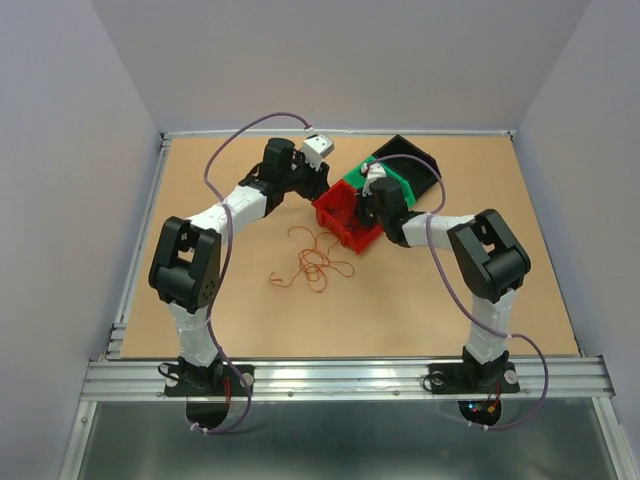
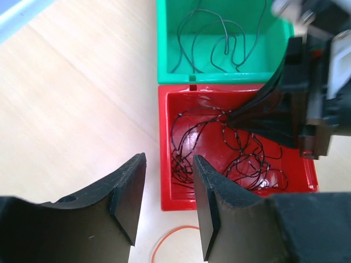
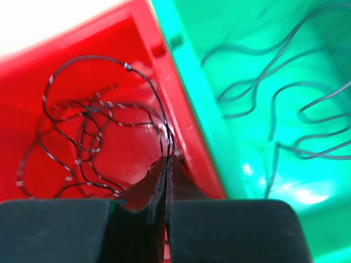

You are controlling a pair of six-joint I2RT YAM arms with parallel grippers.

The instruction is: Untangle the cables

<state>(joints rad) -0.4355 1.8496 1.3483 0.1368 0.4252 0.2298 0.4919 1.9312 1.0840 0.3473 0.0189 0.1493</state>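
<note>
Nearest me, a loose snarl of orange cables (image 1: pixel 312 262) lies on the table (image 1: pixel 438 289), in front of the bins, with neither arm touching it. Beyond it my left gripper (image 2: pixel 167 203) hangs over the near edge of the red bin (image 2: pixel 163 153), fingers spread and empty. Inside that bin sits a clump of black cables (image 2: pixel 247 164), looped over each other. My right gripper (image 3: pixel 166 167) is down in there, tips pressed together on what looks like one black strand, right beside the wall shared with the green bin (image 3: pixel 186 93).

My worry is the lift. The strand runs back into the clump, so pulling up could drag the whole knot out instead of freeing one wire. A snagged loop could also tip or slide the bin, since nothing braces it. The wire is thin enough to slip from the tips, too. Further back, the green bin holds a few grey cables (image 3: pixel 285 83) lying separate, and a black bin (image 1: pixel 415 160) sits behind it.
</note>
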